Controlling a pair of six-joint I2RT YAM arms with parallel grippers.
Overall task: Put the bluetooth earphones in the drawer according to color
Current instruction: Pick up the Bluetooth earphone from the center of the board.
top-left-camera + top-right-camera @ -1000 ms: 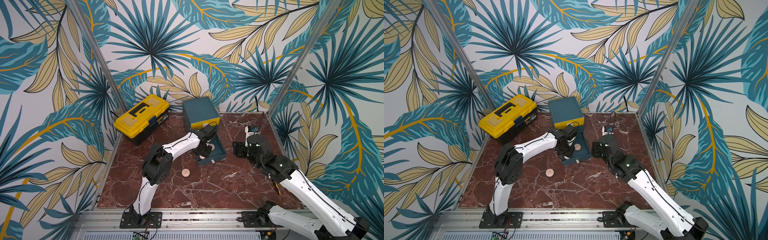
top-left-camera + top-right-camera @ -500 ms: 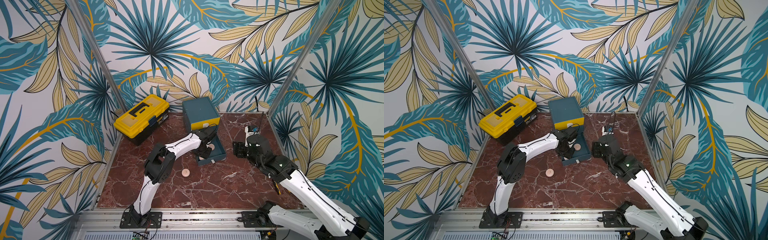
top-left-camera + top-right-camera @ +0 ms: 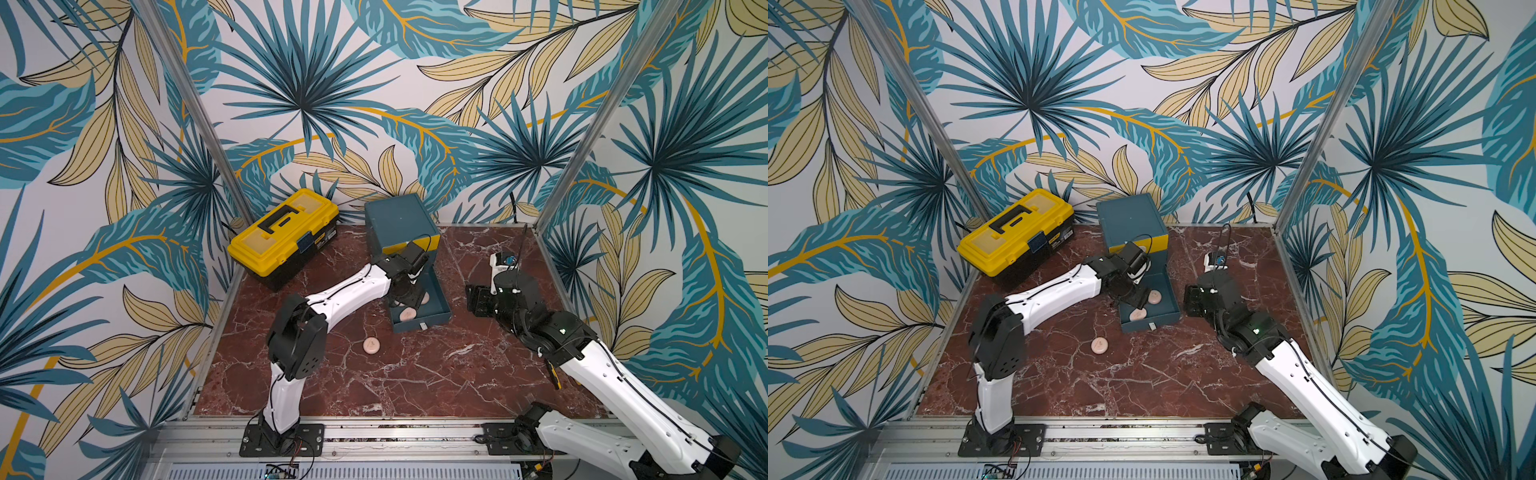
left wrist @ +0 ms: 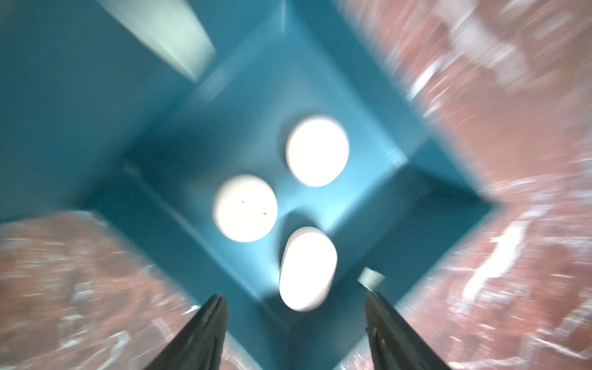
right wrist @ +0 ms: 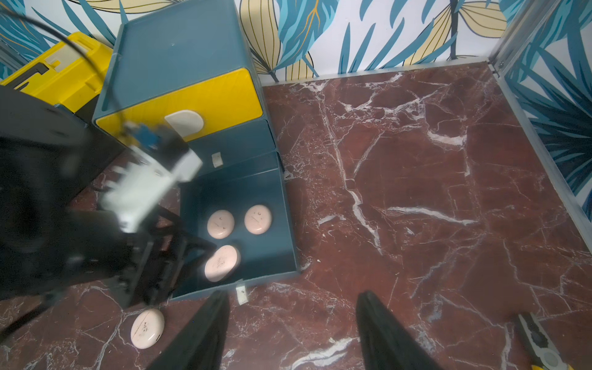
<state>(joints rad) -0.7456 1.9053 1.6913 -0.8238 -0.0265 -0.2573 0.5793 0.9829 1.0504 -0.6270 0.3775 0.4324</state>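
While the left fingers [image 4: 208, 326] and right fingers [image 5: 381, 330] both stand spread and empty, three pink cases [image 5: 220, 224] lie in the pulled-out bottom drawer [image 5: 269, 253] of the chest [image 5: 176, 48]. One more pink case [image 5: 147, 328] lies on the table [image 5: 416, 192], just outside that drawer.

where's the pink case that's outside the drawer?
In both top views the loose pink case lies on the marble table, just off the open drawer's front corner, toward the robot's left.
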